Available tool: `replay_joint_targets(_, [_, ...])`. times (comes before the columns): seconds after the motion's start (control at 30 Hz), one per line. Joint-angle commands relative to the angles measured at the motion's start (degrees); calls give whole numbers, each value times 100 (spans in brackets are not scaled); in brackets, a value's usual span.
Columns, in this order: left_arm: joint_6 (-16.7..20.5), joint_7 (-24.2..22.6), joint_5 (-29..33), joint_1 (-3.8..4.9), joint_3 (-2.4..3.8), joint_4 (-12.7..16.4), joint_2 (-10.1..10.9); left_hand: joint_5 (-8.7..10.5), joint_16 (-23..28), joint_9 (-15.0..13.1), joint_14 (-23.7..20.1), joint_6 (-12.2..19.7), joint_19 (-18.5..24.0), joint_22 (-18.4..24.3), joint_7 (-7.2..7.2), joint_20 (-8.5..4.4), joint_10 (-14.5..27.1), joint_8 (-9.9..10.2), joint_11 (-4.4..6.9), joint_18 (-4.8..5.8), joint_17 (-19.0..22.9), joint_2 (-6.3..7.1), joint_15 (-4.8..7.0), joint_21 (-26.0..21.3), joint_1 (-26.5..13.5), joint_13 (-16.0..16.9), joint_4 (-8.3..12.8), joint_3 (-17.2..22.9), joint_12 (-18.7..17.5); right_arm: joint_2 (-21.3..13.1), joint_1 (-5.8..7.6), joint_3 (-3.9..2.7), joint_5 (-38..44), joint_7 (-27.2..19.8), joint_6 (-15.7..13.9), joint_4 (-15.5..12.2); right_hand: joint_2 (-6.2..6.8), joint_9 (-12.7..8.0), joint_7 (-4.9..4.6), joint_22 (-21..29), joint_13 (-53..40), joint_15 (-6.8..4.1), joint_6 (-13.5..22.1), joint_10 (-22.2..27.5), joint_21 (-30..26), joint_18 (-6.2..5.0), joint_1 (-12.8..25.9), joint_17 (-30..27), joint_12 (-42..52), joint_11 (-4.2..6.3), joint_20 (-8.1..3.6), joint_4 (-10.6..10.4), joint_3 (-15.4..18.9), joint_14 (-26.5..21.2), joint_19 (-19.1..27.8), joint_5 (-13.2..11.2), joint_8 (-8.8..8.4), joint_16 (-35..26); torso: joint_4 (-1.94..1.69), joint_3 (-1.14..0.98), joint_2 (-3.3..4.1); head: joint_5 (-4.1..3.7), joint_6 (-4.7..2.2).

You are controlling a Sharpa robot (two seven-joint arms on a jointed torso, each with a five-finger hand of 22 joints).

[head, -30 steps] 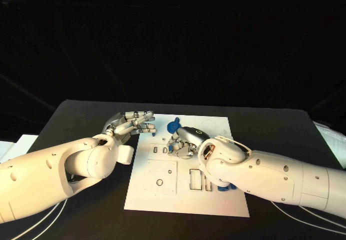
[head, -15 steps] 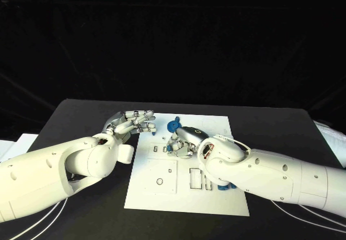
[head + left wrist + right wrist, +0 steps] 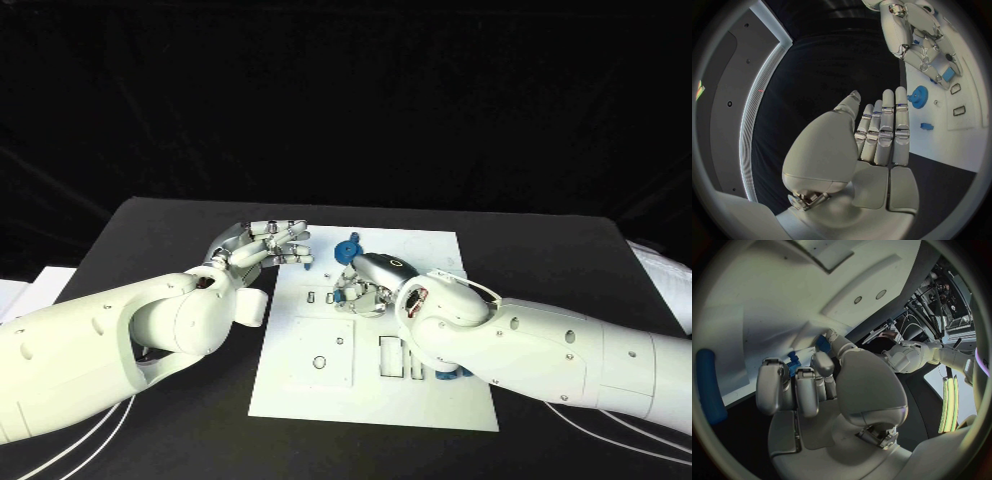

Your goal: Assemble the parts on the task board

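The white task board (image 3: 310, 390) lies in the middle of the black table. My right hand (image 3: 372, 281) is low over the board's far half, fingers curled in, and pinches a small blue part (image 3: 342, 293) above the board's surface. In the right wrist view the same blue part (image 3: 794, 360) shows between its fingers (image 3: 772, 385). A blue gear (image 3: 348, 250) stands on the board just beyond that hand. My left hand (image 3: 268, 245) hovers at the board's far left corner with fingers stretched out and nothing in it. Near it a small blue piece (image 3: 926, 126) lies on the board.
A long blue part (image 3: 459, 373) lies at the board's right edge, half hidden under my right forearm (image 3: 548, 350). Several slots (image 3: 392, 357) are cut in the board's near half. Black table (image 3: 159, 225) surrounds the board.
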State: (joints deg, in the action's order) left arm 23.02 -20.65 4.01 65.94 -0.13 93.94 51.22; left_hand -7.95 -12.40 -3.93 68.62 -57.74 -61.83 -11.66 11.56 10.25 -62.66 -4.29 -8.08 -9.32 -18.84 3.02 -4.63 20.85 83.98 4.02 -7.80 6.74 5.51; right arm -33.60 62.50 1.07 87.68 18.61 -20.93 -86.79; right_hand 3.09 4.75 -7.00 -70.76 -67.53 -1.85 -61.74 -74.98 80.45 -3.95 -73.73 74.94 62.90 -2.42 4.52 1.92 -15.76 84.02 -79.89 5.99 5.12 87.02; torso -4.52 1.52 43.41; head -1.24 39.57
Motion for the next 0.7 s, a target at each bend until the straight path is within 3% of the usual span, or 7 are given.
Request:
replay_joint_targets(0.03, [-80,-23,12,3,4,7,-9,29,25,-9,-43,-3,40,-6,20,13,-14,13,-25,-72,-6,8,-14,20,-17,-7,21,-13,-36,-15,-43,33,-41,-4,-7,16,-56,27,3,-11,-18,-5,-73,-50,-1,-7,-77,930,42,35,-17,11,-51,470,-1,-26,63,-17,2,0,0,-3,-4])
replay_joint_targets(0.27, [-80,-19,12,3,4,-1,-9,29,25,-9,-43,-3,40,-6,20,13,-14,13,-25,-72,-6,8,-14,20,-17,-7,21,-13,-36,-26,-46,33,-216,-218,-159,12,-133,34,27,11,450,-29,-128,226,-18,-11,-101,915,-530,64,-42,5,-144,467,4,-152,74,-28,2,-1,0,-10,-17])
replay_joint_targets(0.5, [-79,-16,12,3,3,-4,-8,29,25,-9,-43,-3,40,-6,20,13,-14,13,-25,-72,-6,8,-14,20,-17,-7,21,-13,-36,-34,-47,33,-348,-341,-213,15,-104,27,33,63,1163,-41,-130,515,-55,-20,-81,878,-1392,68,-57,4,-241,459,26,-172,45,-56,3,1,0,-6,-19])
replay_joint_targets(0.6, [-78,-14,12,3,3,-3,-5,29,25,-9,-43,-3,40,-6,20,13,-14,13,-25,-72,-6,8,-14,20,-17,-7,21,-13,-36,-42,-47,33,-468,-403,-242,22,-69,14,12,112,2124,-29,-81,995,-89,-28,-62,828,-2599,46,-51,-8,-337,448,48,-187,1,-90,2,2,3,-4,-17])
replay_joint_targets(0.7, [-77,-11,12,3,3,-4,-4,29,25,-9,-43,-3,40,-6,20,13,-14,13,-25,-72,-6,8,-14,20,-17,-7,21,-13,-36,-47,-47,33,-549,-460,-266,28,-2,11,-8,129,2569,-16,-72,871,-106,-32,-39,796,-3096,40,-40,-16,-450,444,52,-205,-27,-114,2,2,1,0,-20])
